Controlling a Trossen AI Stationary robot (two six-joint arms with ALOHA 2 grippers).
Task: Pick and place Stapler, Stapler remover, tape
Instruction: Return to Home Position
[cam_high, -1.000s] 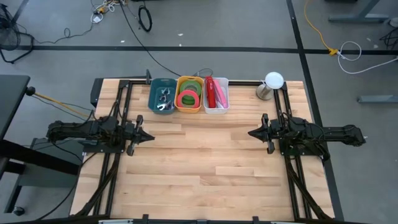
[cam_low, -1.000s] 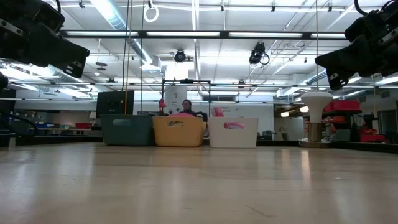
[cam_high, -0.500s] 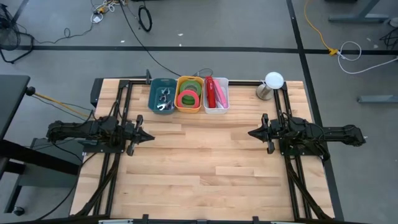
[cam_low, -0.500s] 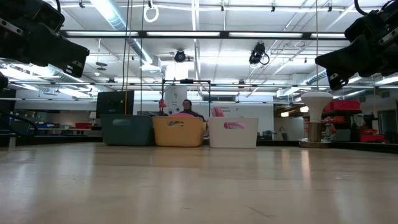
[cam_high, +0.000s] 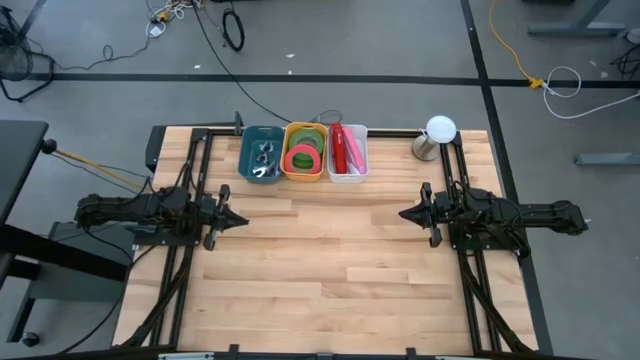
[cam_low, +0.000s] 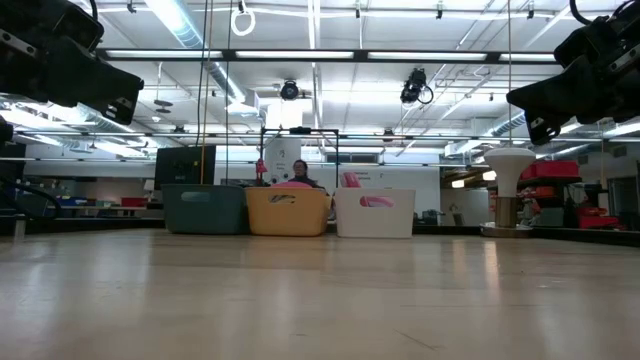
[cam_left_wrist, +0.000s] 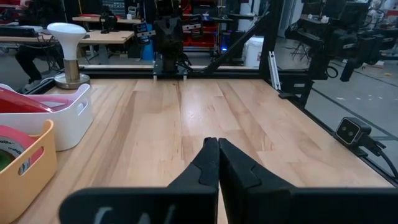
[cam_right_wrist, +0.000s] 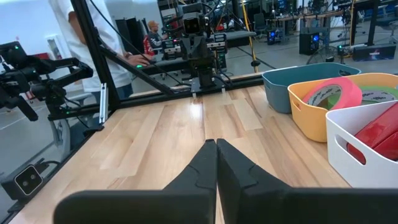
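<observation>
I'm seeing left tool (cam_high: 232, 220) and right tool (cam_high: 405, 214) closed, empty. Items are sitting in blue plastic bin (cam_high: 243, 155), yellow plastic bin (cam_high: 304, 178) and white plastic bin (cam_high: 364, 152). I'm judging the task done.

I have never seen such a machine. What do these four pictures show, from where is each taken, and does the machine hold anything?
It is a robot with two dark arms at a wooden table. One picture looks straight down, one looks level across the table, and two come from cameras on the wrists. The left gripper and right gripper are both shut and hold nothing. At the far edge stand three bins: a blue bin with staple removers, a yellow bin with tape rolls, a white bin with red staplers.
</observation>
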